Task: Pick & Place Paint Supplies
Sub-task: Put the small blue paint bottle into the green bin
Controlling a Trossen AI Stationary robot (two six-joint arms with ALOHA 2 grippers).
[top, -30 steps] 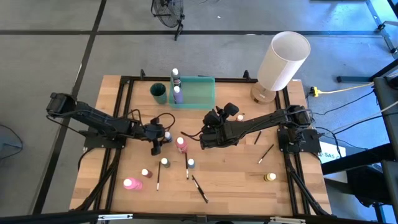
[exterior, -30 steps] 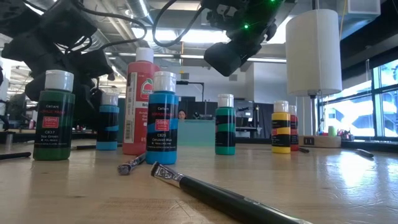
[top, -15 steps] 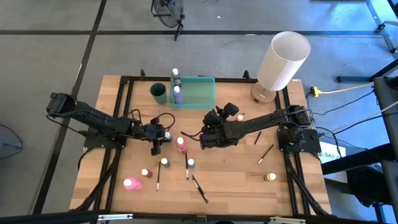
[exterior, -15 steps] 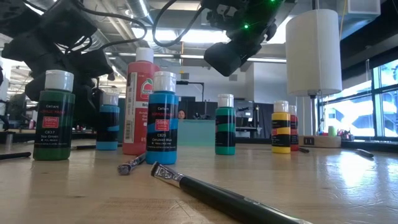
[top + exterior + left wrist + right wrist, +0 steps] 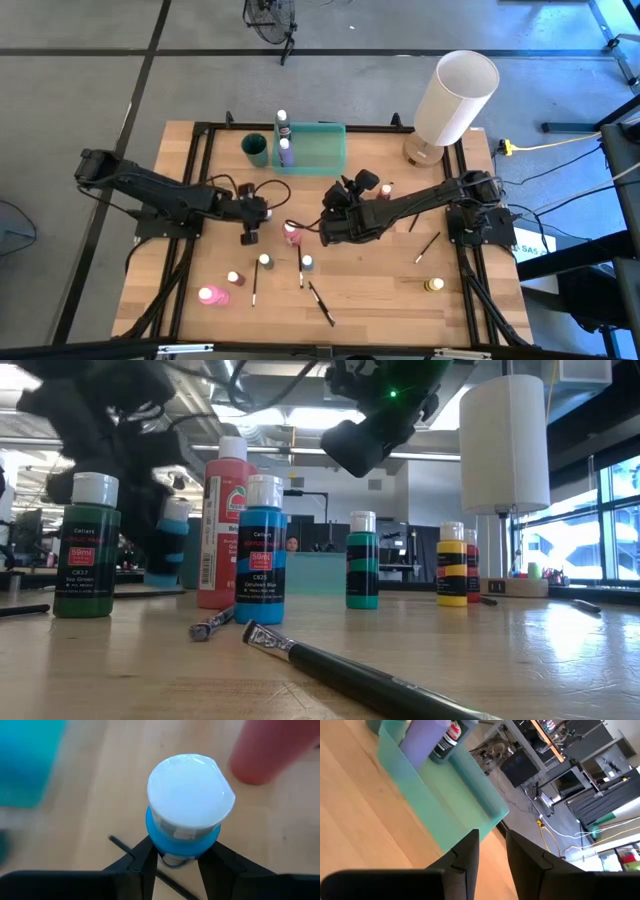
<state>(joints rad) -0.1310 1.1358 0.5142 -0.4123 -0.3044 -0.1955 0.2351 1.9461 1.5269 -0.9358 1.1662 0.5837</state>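
The left end effector [image 5: 172,862] clamps a blue paint bottle [image 5: 184,815] just below its white cap, seemingly lifted off the desk [image 5: 380,285]. The right end effector [image 5: 492,847] hovers narrowly parted, empty, near the green tray [image 5: 445,815].

green tray [image 5: 316,148] at table's [image 5: 380,270] far edge | white lamp [image 5: 455,98] far-right corner | dark cup [image 5: 256,149] beside tray

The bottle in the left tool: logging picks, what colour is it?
Blue bottle with a white cap, clearest in the left wrist view.
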